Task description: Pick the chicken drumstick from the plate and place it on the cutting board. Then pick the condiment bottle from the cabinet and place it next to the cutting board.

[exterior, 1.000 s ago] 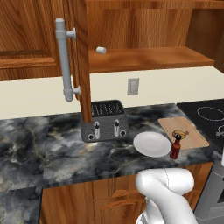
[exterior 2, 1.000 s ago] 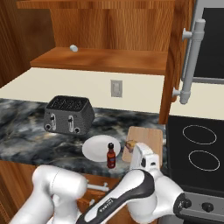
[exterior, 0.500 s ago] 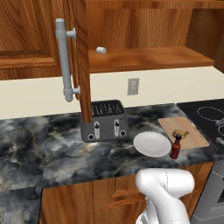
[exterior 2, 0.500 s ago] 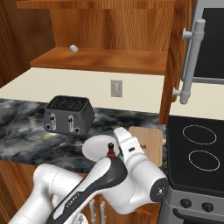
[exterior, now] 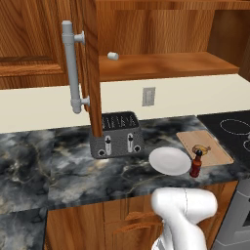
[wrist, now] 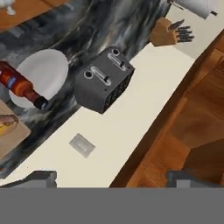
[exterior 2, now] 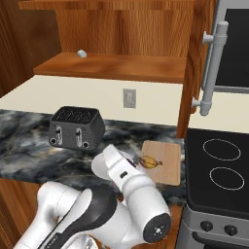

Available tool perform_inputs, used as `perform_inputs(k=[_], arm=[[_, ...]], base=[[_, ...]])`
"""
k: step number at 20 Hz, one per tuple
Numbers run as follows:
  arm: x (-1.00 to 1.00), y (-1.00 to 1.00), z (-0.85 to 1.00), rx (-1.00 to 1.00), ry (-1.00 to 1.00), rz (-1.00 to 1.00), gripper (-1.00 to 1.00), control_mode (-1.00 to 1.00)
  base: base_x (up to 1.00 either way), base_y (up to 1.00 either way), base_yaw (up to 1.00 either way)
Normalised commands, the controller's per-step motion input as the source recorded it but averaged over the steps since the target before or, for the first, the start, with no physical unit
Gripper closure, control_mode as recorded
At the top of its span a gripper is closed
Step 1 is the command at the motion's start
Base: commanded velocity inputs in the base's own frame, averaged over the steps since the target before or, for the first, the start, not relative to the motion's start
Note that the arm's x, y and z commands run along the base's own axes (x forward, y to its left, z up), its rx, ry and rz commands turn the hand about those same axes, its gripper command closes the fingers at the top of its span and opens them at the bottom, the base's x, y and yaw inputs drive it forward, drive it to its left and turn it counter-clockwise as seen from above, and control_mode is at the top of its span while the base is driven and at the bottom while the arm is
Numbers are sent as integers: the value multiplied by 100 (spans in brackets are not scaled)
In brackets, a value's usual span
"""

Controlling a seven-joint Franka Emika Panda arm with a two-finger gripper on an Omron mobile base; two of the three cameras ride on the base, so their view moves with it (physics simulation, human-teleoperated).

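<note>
We see the chicken drumstick (exterior: 201,149) lying on the cutting board (exterior: 215,155) at the right of the dark marble desk (exterior: 53,168), close to the stove (exterior: 234,128). The bottle (exterior: 196,164) stands upright on the desk, just beside the board's near left corner and touching the edge of the white plate (exterior: 169,160), which sits bare. Behind the plate sits the dark toaster (exterior: 116,135), well apart from the board. Above it hangs the open cabinet door (exterior: 91,68) with its grey bar handle (exterior: 72,66), its lower edge dropping in front of the toaster. On the cabinet shelf (exterior: 161,65) rests a small white cylinder (exterior: 113,55).

From the right base camera, the arm's white link covers the plate and bottle, leaving the drumstick and board clear. The hand camera, tilted over, gives us the bottle standing beside the plate, the toaster, a wall outlet (wrist: 82,145) and a knife block (wrist: 168,33). The jaws (wrist: 111,177) stand spread wide, holding nothing.
</note>
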Motion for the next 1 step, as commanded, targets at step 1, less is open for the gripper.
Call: perform_inputs(k=[1], arm=[[-52, 9, 54, -33, -31, 0, -100, -100]], base=[[0, 0, 0]])
